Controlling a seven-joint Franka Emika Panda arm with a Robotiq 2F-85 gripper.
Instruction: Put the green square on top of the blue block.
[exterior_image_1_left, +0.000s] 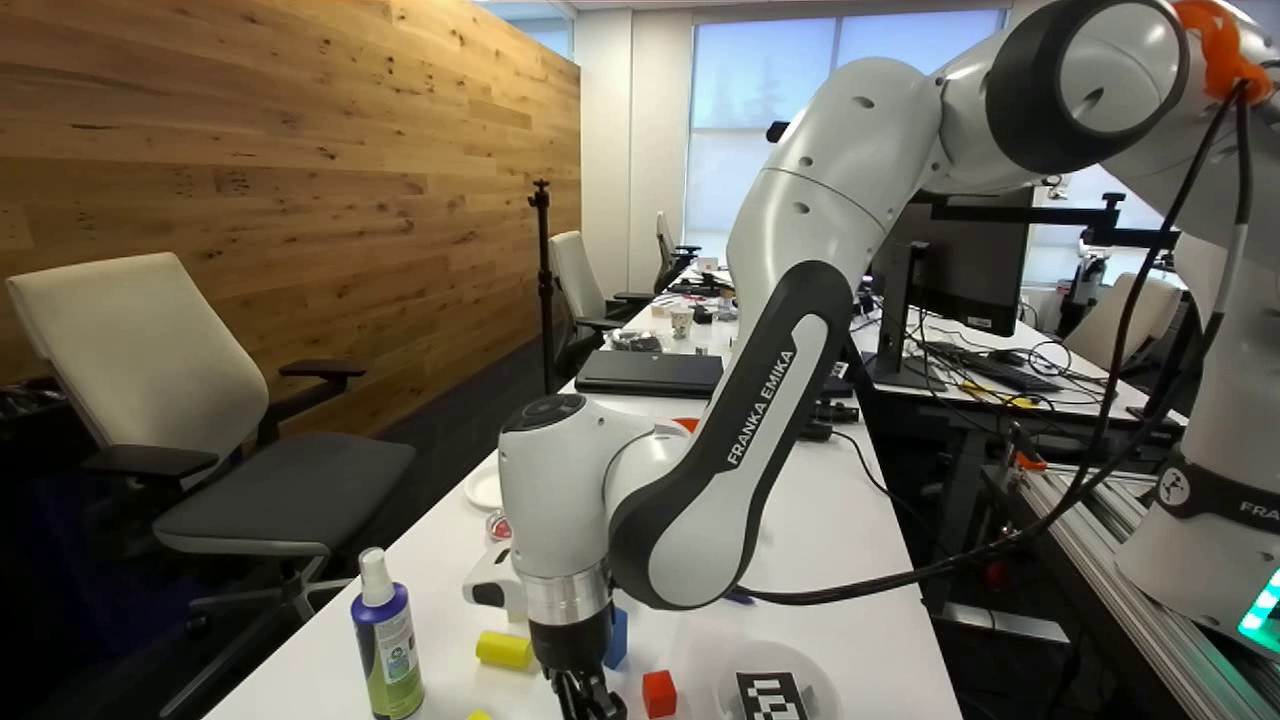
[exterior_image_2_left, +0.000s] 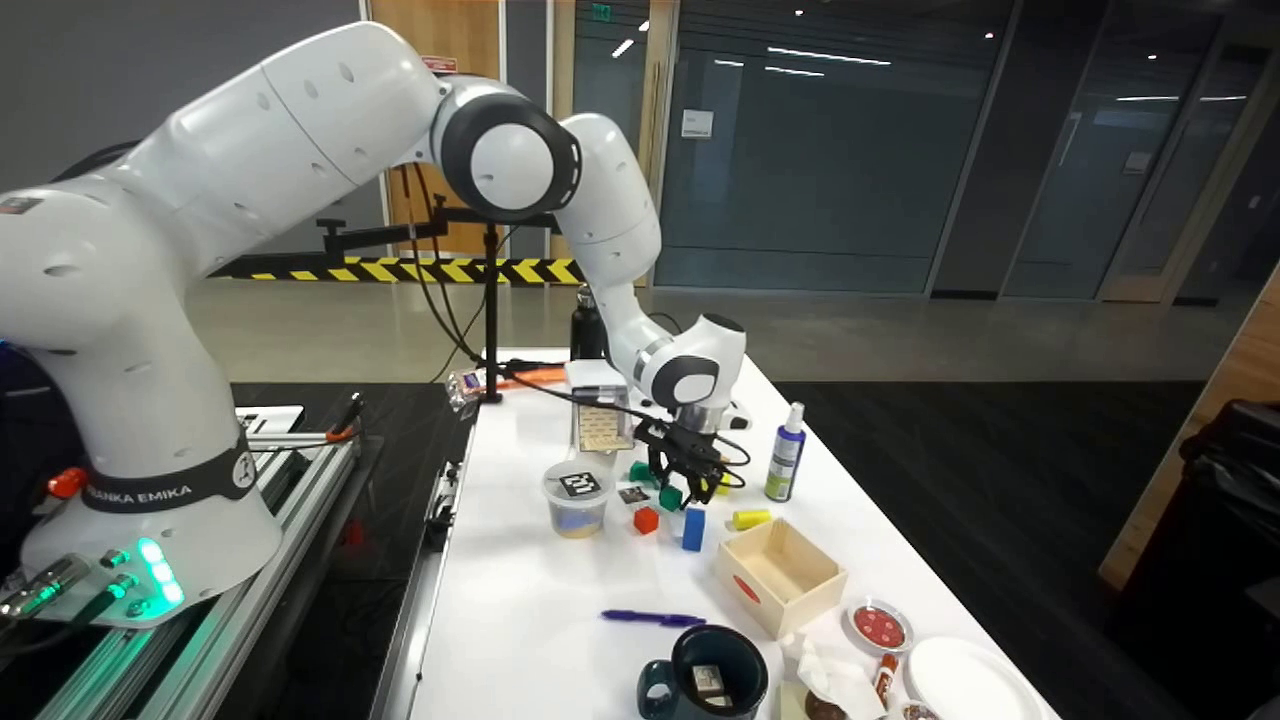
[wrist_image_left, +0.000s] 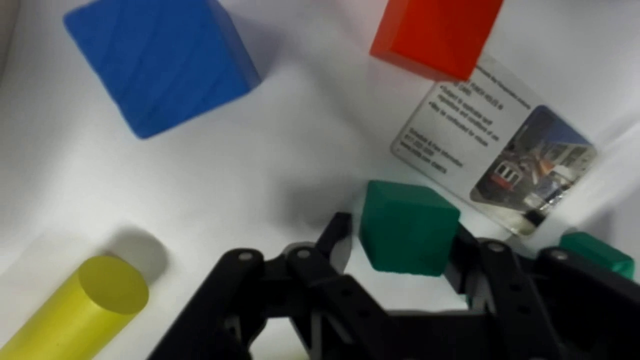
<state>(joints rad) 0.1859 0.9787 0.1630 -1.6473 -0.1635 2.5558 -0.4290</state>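
Note:
The green square sits between my gripper's fingers in the wrist view. It also shows under the gripper in an exterior view. My gripper is open around it: a gap shows at the left finger, while the right finger overlaps or touches its side. The gripper also shows low over the table in both exterior views. The blue block stands apart at upper left in the wrist view, with nothing on top. It also shows in both exterior views.
A red block and a printed card lie near the green square. A second green piece is at right. A yellow cylinder, spray bottle, wooden box, plastic tub and mug stand around.

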